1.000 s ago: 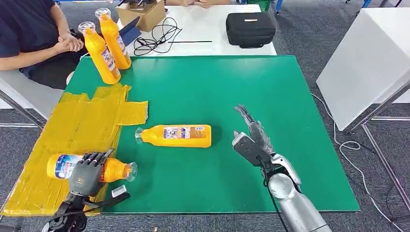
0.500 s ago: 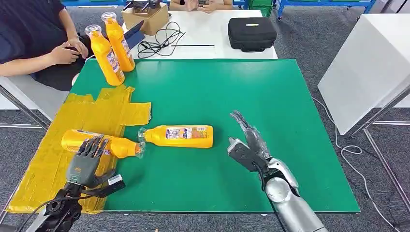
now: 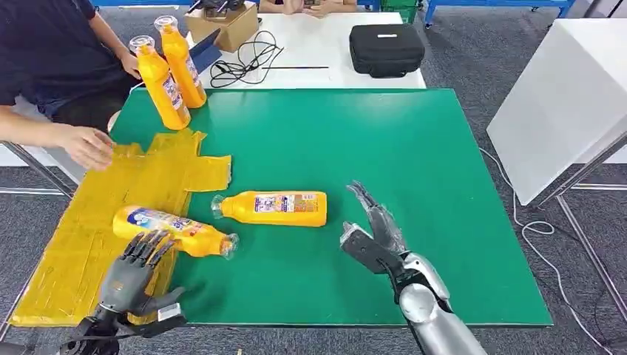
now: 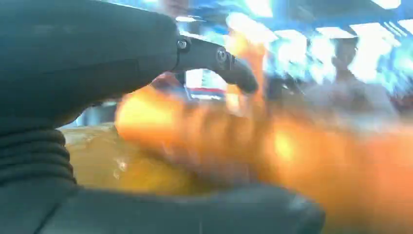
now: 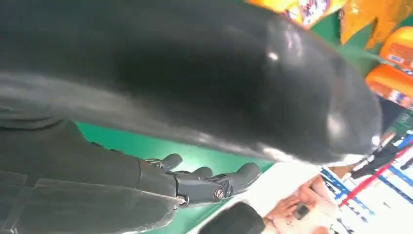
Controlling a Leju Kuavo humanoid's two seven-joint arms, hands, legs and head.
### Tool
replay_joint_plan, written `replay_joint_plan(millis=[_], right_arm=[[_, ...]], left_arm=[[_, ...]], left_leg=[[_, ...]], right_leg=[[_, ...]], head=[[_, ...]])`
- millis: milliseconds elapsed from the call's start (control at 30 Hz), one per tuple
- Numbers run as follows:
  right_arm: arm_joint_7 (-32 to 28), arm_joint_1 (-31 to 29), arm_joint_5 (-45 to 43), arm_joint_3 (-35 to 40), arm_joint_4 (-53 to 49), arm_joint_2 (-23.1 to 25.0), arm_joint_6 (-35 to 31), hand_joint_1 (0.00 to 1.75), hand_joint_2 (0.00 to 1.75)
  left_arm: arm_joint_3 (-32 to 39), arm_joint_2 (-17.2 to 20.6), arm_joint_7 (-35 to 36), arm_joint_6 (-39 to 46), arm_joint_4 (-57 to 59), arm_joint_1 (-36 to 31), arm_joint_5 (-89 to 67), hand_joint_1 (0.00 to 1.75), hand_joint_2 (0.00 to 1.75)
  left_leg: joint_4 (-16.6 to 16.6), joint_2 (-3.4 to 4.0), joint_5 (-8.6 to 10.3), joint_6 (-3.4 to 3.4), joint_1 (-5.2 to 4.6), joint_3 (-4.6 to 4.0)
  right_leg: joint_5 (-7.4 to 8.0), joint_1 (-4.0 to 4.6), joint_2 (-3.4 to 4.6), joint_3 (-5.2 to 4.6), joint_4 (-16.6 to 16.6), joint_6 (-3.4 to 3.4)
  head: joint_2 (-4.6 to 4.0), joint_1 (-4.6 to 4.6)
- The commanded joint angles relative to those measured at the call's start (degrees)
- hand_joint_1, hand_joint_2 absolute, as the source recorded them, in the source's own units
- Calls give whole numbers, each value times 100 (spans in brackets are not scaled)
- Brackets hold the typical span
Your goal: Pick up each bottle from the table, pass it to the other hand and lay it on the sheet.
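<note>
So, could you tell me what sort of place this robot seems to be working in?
Probably a robotics lab or test room: a green work table with a taped yellow sheet, a white desk carrying loose cables and a black case, and grey carpet.

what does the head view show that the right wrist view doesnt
Head view alone: the robot's left hand, open by the orange plastic bottle with the blue label lying half on the yellow sheet, the black zip case and a person's hand on the sheet. Right wrist view alone: the underside of the right hand, fingers spread, empty. Both: the green table top and orange bottles.
</note>
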Motion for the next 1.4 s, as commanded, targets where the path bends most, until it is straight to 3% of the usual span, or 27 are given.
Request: replay_joint_plan(millis=[33, 200, 533, 600, 700, 733, 800, 833, 867, 1000, 1167, 1400], right_arm=[[-44, 103, -6, 49, 94, -61, -117, 0, 0], [30, -65, -75, 237, 174, -53, -238, 0, 0], [60, 298, -170, 91, -136, -314, -314, 0, 0], [91, 305, -140, 34, -147, -269, -302, 0, 0], [156, 107, 92, 67, 24, -280, -229, 0, 0], [161, 35, 97, 47, 73, -275, -213, 0, 0], [162, -145, 209, 89, 205, -250, -149, 0, 0], [188, -413, 273, 182, 372, -192, -1, 0, 0], [277, -728, 351, 284, 566, -75, 95, 0, 175], [639, -2000, 968, 916, 1264, 420, 270, 0, 175], [716, -2295, 999, 1035, 1416, 621, 262, 0, 175], [925, -3041, 1104, 1176, 2367, 1237, 403, 0, 175]], left_arm=[[356, -17, -120, 59, -3415, 1110, 2640, 0, 0], [-42, 236, -120, -81, -4494, 1090, 4292, 0, 0], [-165, 314, -120, -277, -4620, 942, 4664, 0, 0], [64, 215, -120, -757, -4714, 942, 5131, 0, 0], [634, -270, -120, -2515, -4654, 934, 6141, 0, 0], [674, -308, -120, -2590, -4586, 872, 6121, 0, 0], [614, -138, 59, -3386, -4094, 849, 6770, 0, 0], [552, 37, 521, -4166, -3897, 770, 7640, 0, 0], [648, 47, 498, -4429, -3689, 644, 7868, 0, 0], [292, -247, 589, -4714, -3029, -288, 7845, 0, 0], [55, -452, 598, -4470, -3005, -488, 7710, 0, 0], [44, -472, 663, -4328, -3060, -560, 7779, 0, 0]], left_leg=[[6, 21, -19, -4, 8, 0], [16, 16, -13, -3, 13, -39], [-1, 9, -6, 0, 5, -32], [3, 17, -17, -2, 10, -18], [1, 15, -11, -2, 6, -25], [2, 26, -14, -3, 9, -21], [-1, 24, -12, -1, 4, -19], [-2, 26, -13, -2, 6, -17], [-2, 21, -8, -1, 4, -23], [-3, 46, 5, -5, -4, -38], [-4, 39, 18, -10, 11, -29], [-1, 57, 14, -9, 8, -32]], right_leg=[[-10, 8, 12, 1, -3, 8], [-6, 12, 16, -37, 6, 7], [-4, 3, 10, -31, -3, 7], [-10, 8, 14, -14, -8, 12], [-6, 5, 16, -25, -5, 8], [-5, 8, 25, -22, -7, 9], [-5, 3, 23, -21, -6, 10], [-4, 5, 24, -19, -8, 11], [-2, 3, 21, -24, -6, 9], [12, -4, 49, -51, 11, 3], [21, 12, 30, -37, -2, -8], [19, 9, 52, -44, 10, -9]], head=[[0, -4], [0, 0], [0, 0], [0, 0], [0, 0], [0, 0], [0, 0], [0, 0], [0, -2], [0, 0], [0, 0], [0, 0]])
